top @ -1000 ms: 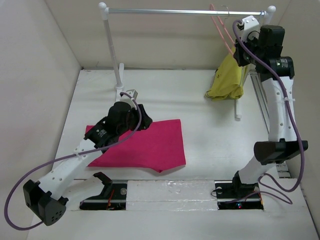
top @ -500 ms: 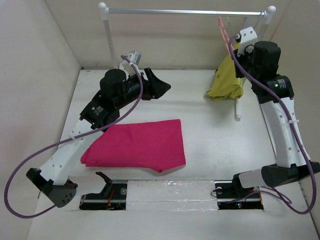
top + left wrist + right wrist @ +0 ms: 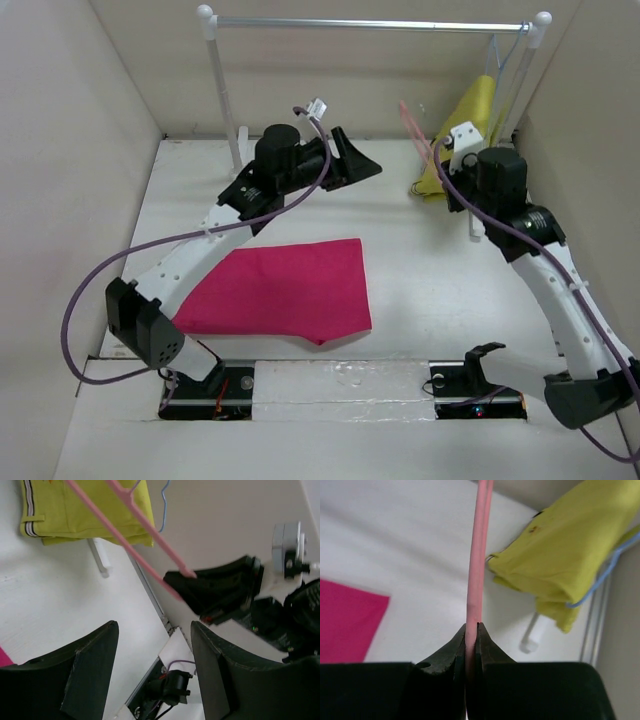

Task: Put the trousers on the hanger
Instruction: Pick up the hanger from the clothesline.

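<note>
The magenta trousers (image 3: 280, 290) lie folded flat on the table, with nothing holding them; a corner of the trousers (image 3: 345, 620) shows in the right wrist view. My right gripper (image 3: 471, 630) is shut on the thin salmon-pink hanger (image 3: 477, 555), which it holds in the air off the rail, slanting up to the left (image 3: 413, 118). My left gripper (image 3: 362, 160) hangs open and empty above the table's back middle, pointing at the hanger (image 3: 145, 530) and a short way left of it. The left fingers (image 3: 92, 665) frame the table and my right arm's black base.
A mustard-yellow garment (image 3: 465, 125) hangs on a pale blue hanger (image 3: 600, 585) at the right end of the metal rail (image 3: 370, 24). The rail's white posts (image 3: 225, 100) stand at the back. Walls close in both sides.
My left arm rose off the trousers, swung to the back middle, and its jaws widened. My right arm brought the hanger down off the rail and leftward.
</note>
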You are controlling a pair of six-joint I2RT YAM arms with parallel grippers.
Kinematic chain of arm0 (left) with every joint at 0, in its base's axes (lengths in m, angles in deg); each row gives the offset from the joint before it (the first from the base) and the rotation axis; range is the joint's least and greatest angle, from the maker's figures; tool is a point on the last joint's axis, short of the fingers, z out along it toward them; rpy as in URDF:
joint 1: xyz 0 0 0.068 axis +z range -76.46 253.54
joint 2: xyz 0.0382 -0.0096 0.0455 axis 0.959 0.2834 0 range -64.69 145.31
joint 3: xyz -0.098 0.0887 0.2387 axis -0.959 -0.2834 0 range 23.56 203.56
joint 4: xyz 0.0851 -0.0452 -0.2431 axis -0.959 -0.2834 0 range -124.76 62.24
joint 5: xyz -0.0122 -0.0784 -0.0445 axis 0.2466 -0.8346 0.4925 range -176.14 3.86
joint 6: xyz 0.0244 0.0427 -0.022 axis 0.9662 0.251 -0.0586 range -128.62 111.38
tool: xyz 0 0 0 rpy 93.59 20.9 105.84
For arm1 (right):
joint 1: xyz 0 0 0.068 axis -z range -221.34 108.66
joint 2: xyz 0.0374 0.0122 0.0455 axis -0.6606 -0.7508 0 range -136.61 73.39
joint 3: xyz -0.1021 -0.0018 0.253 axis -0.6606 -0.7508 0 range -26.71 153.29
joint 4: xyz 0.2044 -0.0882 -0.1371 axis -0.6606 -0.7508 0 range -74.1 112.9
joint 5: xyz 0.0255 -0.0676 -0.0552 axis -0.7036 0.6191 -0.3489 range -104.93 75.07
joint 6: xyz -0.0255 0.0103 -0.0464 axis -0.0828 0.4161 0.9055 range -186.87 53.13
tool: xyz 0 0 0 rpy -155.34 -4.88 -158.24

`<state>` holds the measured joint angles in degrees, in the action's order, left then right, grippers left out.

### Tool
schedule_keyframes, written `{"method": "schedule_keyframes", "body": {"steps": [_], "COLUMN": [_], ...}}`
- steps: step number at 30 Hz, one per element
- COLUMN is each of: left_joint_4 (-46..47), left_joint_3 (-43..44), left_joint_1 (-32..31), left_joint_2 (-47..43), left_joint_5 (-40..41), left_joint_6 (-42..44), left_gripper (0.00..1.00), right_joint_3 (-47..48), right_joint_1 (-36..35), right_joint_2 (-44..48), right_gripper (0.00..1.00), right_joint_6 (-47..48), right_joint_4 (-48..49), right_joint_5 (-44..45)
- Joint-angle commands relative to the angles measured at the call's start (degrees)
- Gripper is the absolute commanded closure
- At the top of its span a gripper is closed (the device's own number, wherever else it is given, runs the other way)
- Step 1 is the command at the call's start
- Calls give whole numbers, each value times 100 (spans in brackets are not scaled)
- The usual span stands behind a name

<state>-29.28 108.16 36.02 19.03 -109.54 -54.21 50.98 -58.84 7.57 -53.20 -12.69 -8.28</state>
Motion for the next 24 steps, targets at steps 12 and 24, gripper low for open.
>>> {"method": "schedule_keyframes", "body": {"steps": [12, 24], "left_joint_4": [697, 565], "left_joint_3": [760, 927], "left_joint_1": [-1091, -1196], "left_joint_2": [1515, 1937], "left_joint_5": [748, 942], "left_joint_6": [-548, -654], "left_gripper": [46, 57], "right_joint_3": [-1617, -1818], "right_joint_1": [-965, -1650], "right_joint_2": [1493, 1529], "right_gripper": [100, 100], "right_joint_6": [-936, -980], "right_joint_4": [317, -132], "right_joint_5": [-165, 538]}}
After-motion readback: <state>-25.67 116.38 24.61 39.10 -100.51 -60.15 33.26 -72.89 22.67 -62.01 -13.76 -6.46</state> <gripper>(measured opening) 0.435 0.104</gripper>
